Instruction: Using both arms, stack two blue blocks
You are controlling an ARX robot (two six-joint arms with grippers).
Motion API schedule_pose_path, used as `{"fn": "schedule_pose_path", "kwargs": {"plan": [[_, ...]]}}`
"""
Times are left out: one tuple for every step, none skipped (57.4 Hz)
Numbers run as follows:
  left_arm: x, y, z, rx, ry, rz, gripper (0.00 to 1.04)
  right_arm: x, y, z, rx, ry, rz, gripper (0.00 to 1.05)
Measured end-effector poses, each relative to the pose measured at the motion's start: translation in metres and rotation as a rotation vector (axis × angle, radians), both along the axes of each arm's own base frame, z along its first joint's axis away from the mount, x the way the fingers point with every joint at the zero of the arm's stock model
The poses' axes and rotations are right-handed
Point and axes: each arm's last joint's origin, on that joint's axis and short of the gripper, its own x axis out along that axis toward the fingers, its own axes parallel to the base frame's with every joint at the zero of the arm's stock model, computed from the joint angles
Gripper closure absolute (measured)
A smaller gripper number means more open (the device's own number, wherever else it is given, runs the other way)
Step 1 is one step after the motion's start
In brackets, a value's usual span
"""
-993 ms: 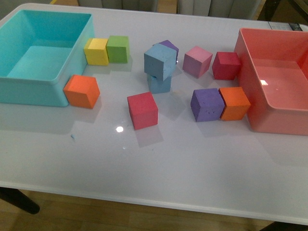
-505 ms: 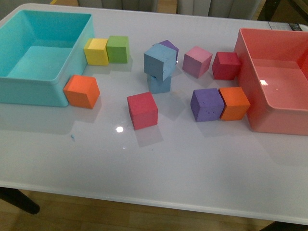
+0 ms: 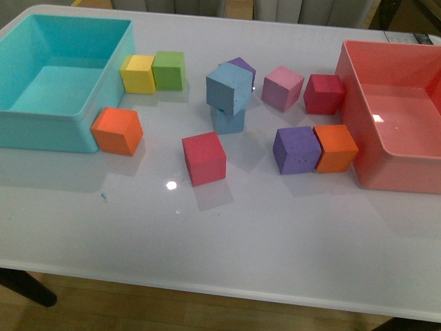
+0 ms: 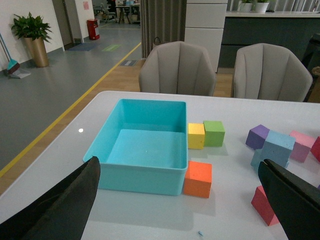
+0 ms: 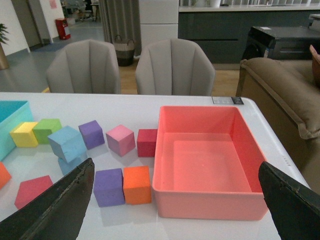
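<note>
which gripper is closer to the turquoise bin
Left. The left gripper looks straight over the turquoise bin; the right gripper faces the pink bin, with only a turquoise corner in view.

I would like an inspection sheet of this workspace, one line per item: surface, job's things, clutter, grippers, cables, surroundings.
Surface: white table, glossy, with a light glare.
Job's things: upper blue block sits skewed on the lower blue block; stack stands unheld.
Clutter: turquoise bin, pink bin, yellow cube, green cube, two orange, two red, two purple and one pink cube.
Grippers: left gripper open, right gripper open, both empty and away from the blocks.
Cables: nothing seen.
Surroundings: grey chairs, potted plant, brown sofa.
</note>
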Motion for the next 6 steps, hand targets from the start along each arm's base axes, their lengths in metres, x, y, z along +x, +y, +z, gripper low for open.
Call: {"fn": "schedule_pose_path", "kwargs": {"plan": [[0.0000,0.0000,0.0000,0.000,0.000,0.000,0.09,0.0000,0.0000,0.0000,0.000,0.000,0.000,0.09],[0.0000,0.0000,0.0000,0.000,0.000,0.000,0.09,0.0000,0.0000,0.0000,0.000,0.000,0.000,0.09],[0.0000,0.0000,0.0000,0.000,0.000,0.000,0.09,0.0000,0.0000,0.0000,0.000,0.000,0.000,0.09],[0.0000,0.0000,0.0000,0.000,0.000,0.000,0.09,0.0000,0.0000,0.0000,0.000,0.000,0.000,0.09],[0.0000,0.0000,0.0000,0.000,0.000,0.000,0.09,0.0000,0.0000,0.0000,0.000,0.000,0.000,0.09],[0.0000,0.0000,0.0000,0.000,0.000,0.000,0.09,0.0000,0.0000,0.0000,0.000,0.000,0.000,0.09]]}}
